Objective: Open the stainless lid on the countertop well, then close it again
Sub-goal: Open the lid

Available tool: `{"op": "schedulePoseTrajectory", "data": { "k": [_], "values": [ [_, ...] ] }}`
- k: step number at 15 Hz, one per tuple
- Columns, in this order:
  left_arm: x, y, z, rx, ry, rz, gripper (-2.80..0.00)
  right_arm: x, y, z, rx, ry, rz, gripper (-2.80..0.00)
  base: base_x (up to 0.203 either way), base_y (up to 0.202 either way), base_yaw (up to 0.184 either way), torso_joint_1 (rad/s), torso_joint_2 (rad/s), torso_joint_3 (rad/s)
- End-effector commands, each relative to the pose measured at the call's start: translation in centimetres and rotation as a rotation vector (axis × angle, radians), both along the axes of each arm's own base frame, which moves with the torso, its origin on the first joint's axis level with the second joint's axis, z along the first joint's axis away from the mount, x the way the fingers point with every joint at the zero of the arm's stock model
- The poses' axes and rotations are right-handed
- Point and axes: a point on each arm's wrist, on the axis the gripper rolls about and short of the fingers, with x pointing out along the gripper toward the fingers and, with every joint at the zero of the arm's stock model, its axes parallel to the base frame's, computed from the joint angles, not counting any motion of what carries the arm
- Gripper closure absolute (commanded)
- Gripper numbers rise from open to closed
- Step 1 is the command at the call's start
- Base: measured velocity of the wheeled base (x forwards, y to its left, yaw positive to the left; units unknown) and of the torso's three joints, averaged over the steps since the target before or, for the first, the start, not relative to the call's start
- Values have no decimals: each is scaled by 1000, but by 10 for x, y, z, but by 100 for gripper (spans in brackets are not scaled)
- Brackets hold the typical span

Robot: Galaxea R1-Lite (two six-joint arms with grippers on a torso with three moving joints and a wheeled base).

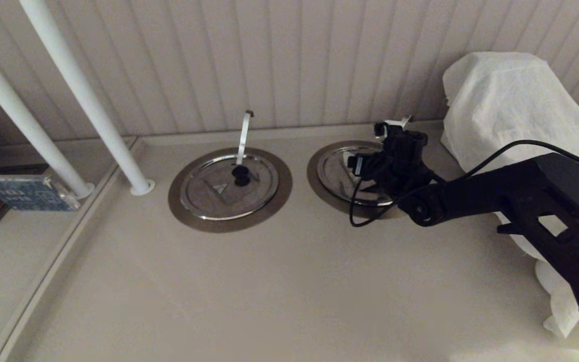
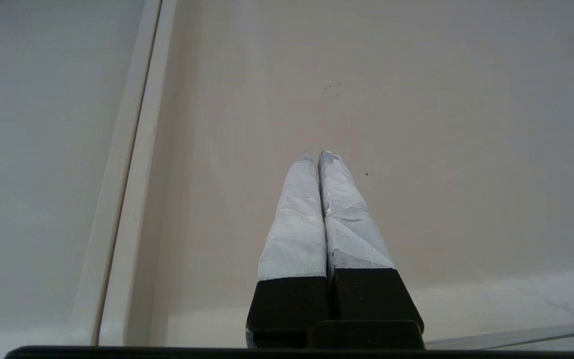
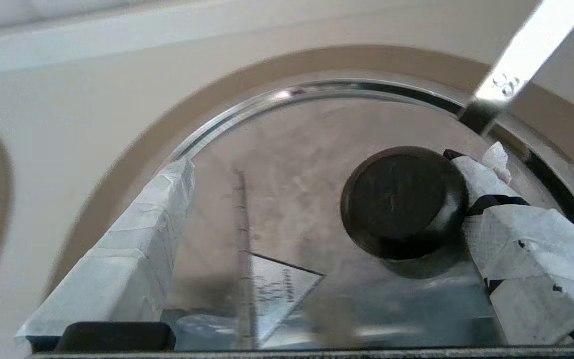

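Dim warm light, blurred close-ups

A food-service counter (image 1: 289,301): two lidded wells (image 1: 229,189) below panelled wall (image 1: 289,60).

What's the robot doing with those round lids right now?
Right gripper open over the stainless lid, black knob between its fingers, ungripped. Lid seated in the countertop well. Left gripper shut, idle. Nothing blocking.

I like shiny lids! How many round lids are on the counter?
2: the twin lid left of middle, and the stainless lid to its right, partly behind the right end effector.
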Motion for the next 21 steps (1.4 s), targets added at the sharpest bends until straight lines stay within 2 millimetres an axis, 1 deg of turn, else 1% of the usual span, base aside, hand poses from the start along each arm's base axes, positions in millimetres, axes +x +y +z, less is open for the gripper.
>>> {"op": "schedulePoseTrajectory", "data": {
  "k": [1, 8, 13, 21],
  "values": [
    [0, 0, 0, 0, -1, 0, 0, -3, 4, 5, 5, -13, 8, -280, 0, 0, 0, 0, 0, 0],
    [0, 0, 0, 0, 1, 0, 0, -15, 24, 15, 12, -37, 33, -280, 0, 0, 0, 0, 0, 0],
    [0, 0, 0, 0, -1, 0, 0, -18, 29, 16, 12, -37, 43, -280, 0, 0, 0, 0, 0, 0],
    [0, 0, 0, 0, 1, 0, 0, -28, 44, 16, 8, -40, 62, -280, 0, 0, 0, 0, 0, 0]
  ]
}}
